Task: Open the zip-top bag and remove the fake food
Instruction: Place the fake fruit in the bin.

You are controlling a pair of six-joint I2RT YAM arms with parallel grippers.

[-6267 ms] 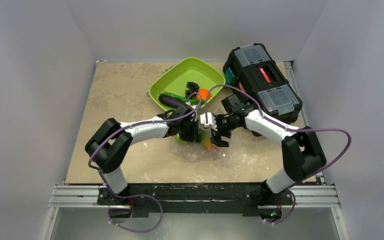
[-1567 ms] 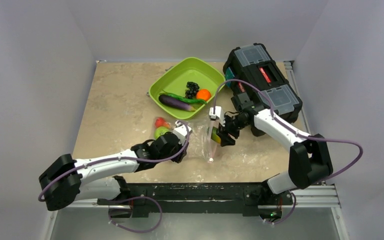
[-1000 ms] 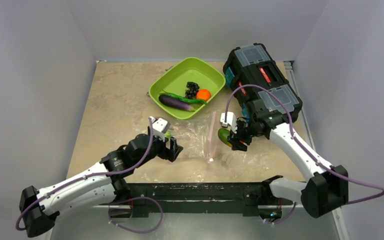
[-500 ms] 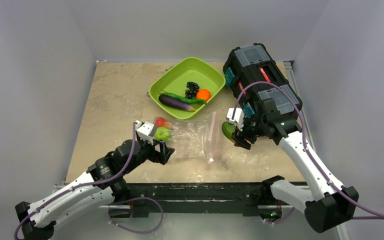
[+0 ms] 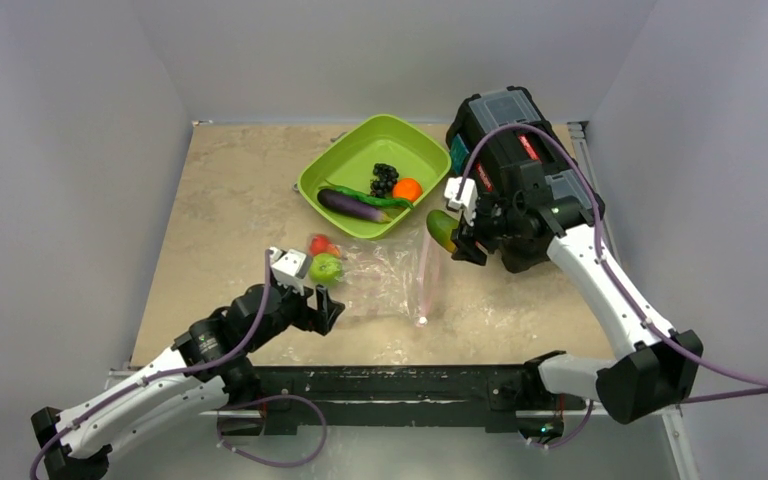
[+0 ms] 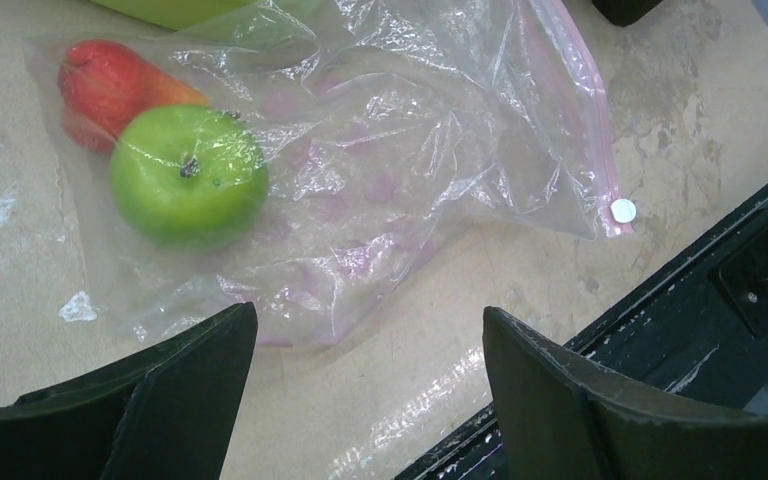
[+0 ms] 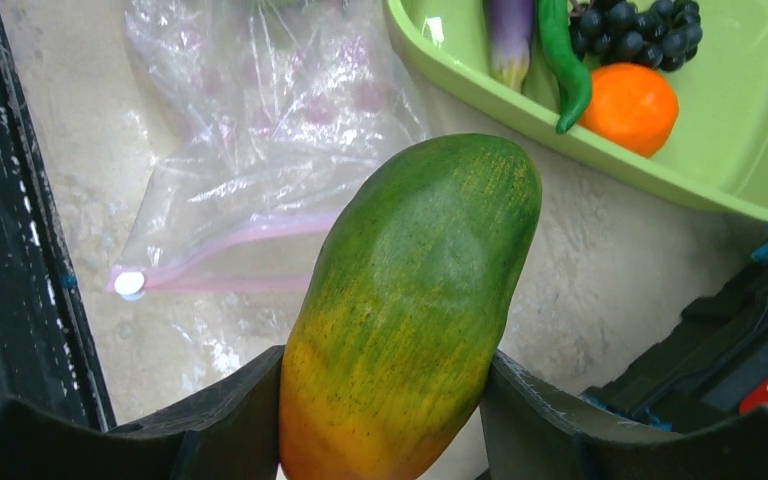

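Note:
The clear zip-top bag [image 5: 390, 282] lies flat on the table with its pink zip strip [image 5: 424, 272] on the right side. A round green fruit [image 6: 189, 175] and a red one [image 6: 110, 90] lie under the plastic at the bag's left end. My left gripper [image 5: 325, 308] hovers open just near of the bag [image 6: 390, 150], with nothing between its fingers. My right gripper [image 5: 457, 236] is raised between the bag and the tray, shut on a green-and-yellow mango [image 7: 415, 300]. In the lime-green tray [image 5: 360, 150] lie an eggplant [image 5: 352, 205], a green pod [image 5: 375, 199], grapes [image 5: 385, 178] and an orange [image 5: 407, 189].
A black toolbox [image 5: 530, 150] stands at the back right, right behind my right wrist. The black rail [image 6: 660, 330] runs along the table's near edge, close to my left gripper. White walls enclose the table on three sides.
My right gripper has carried the mango up and back from beside the zip strip toward the tray's near corner. My left arm has drawn back slightly toward the near edge.

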